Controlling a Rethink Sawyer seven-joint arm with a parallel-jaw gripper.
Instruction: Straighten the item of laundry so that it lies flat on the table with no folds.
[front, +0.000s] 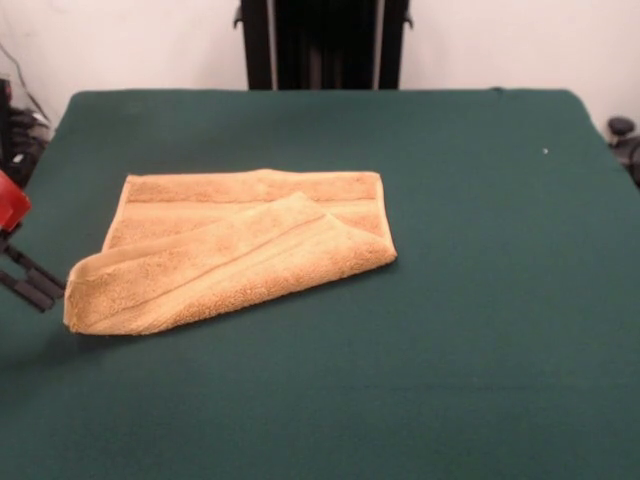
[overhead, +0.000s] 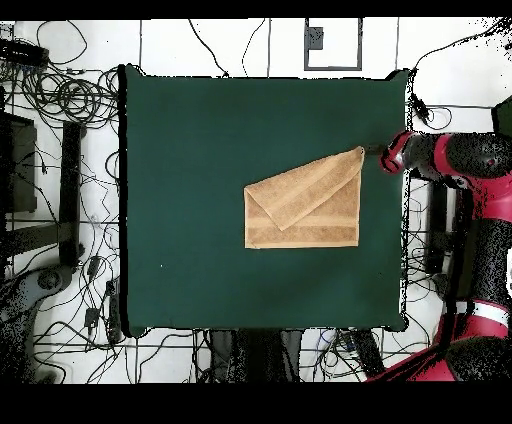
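Observation:
The golden-tan towel (front: 235, 250) lies on the dark green table (front: 480, 300), left of the middle in the front view. One corner is folded diagonally over the rest, so a thick flap covers its near half. Border bands show along the far edge, and the tag is hidden. My gripper (front: 52, 295) is at the left edge of the front view, low over the table and just beside the towel's near-left rolled corner. Its two black fingers (front: 30, 268) stand apart and hold nothing. In the overhead view the gripper (overhead: 375, 153) is next to the corner of the towel (overhead: 305, 205) at the table's right side.
The red and black arm (overhead: 450, 160) reaches in from beyond the table's right edge in the overhead view. Cables and stands lie on the floor around the table (overhead: 200, 150). The black pedestal (front: 322, 45) stands at the far side.

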